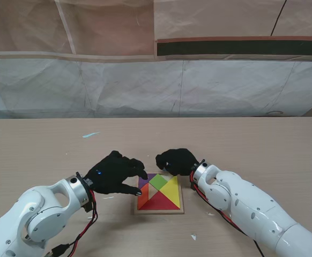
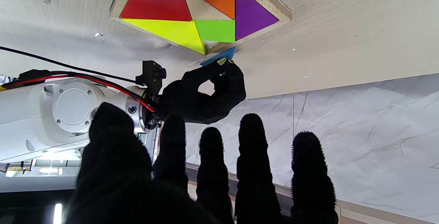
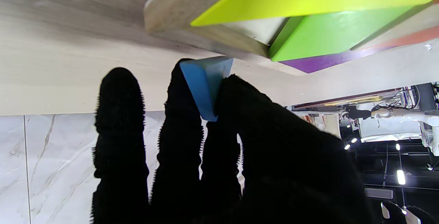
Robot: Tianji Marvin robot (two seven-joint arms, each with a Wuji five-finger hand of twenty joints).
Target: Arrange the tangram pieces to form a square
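Observation:
A wooden tangram tray (image 1: 158, 211) lies on the table between my hands, holding red (image 1: 159, 202), yellow (image 1: 171, 188), green (image 1: 157, 181), orange (image 1: 143, 195) and purple (image 1: 143, 181) pieces. Bare wood (image 2: 202, 9) shows in the tray's middle. My right hand (image 1: 176, 159) hovers at the tray's far edge, shut on a small blue triangle (image 3: 203, 80) pinched between thumb and fingers (image 3: 180, 121). That blue triangle (image 2: 219, 56) sits just outside the tray's far corner. My left hand (image 1: 114, 172) hovers at the tray's left side, fingers spread, holding nothing.
A light blue scrap (image 1: 90, 134) lies farther back on the left of the table. Small white flecks (image 1: 193, 236) lie nearer to me. Crumpled sheeting (image 1: 156, 85) closes off the far side.

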